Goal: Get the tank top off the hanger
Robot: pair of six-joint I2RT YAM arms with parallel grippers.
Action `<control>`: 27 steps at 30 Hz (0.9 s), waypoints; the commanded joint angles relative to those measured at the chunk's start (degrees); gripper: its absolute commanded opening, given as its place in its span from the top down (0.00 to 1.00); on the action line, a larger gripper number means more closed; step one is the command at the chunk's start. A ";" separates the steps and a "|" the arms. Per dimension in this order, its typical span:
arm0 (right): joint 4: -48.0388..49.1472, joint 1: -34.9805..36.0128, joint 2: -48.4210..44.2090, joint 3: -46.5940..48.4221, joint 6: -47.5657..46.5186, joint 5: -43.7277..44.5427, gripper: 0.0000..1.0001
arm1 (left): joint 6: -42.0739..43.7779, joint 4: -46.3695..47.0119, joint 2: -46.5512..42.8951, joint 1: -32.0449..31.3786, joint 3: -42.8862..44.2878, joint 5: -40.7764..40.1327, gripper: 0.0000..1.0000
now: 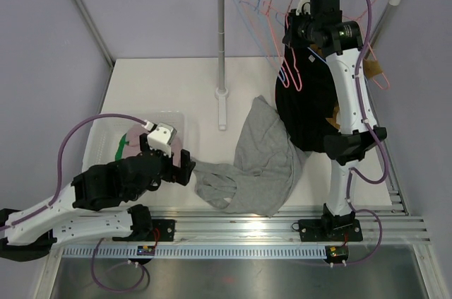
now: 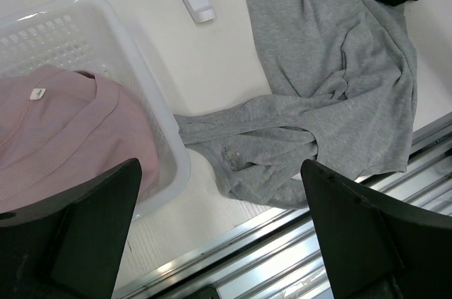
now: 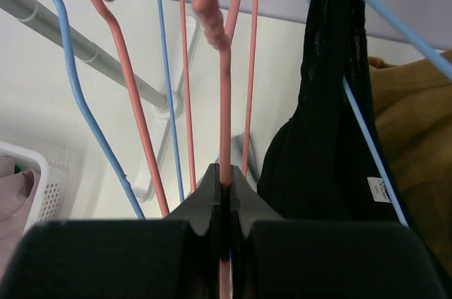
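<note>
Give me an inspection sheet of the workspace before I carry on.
Surface: white table, clothes lying on it.
Job's things: black top hangs on a blue hanger on the rack.
Clutter: grey garment heaped on the table; basket holding a pink garment; mustard garment hanging beside the black top.
Grippers: left gripper open above the grey garment's edge; right gripper shut on a pink hanger.
Cables: purple cables loop along both arms; no snag seen.
Surroundings: lilac walls; metal frame posts and rails around the table.
</note>
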 commanded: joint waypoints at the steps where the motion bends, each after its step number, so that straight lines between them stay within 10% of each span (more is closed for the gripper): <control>1: 3.89 -0.24 -4.55 -3.25 0.24 -1.24 0.94 | 0.57 3.70 2.31 0.02 1.25 -0.11 0.01; 8: 1.71 -0.24 -10.19 -1.78 0.07 3.60 0.23 | 1.27 16.25 13.55 0.01 1.34 6.73 0.01; 14: 1.35 -0.24 -22.04 -7.04 0.24 8.44 0.21 | 2.67 29.71 29.72 0.01 2.31 16.67 0.01; 17: 1.52 -0.24 -30.48 -13.53 1.47 6.69 0.00 | 2.85 33.84 39.91 0.01 5.02 19.40 0.01; 27: 14.44 -0.24 -65.01 -56.06 5.86 -10.70 0.00 | 0.13 33.85 67.07 -0.07 14.00 22.13 0.01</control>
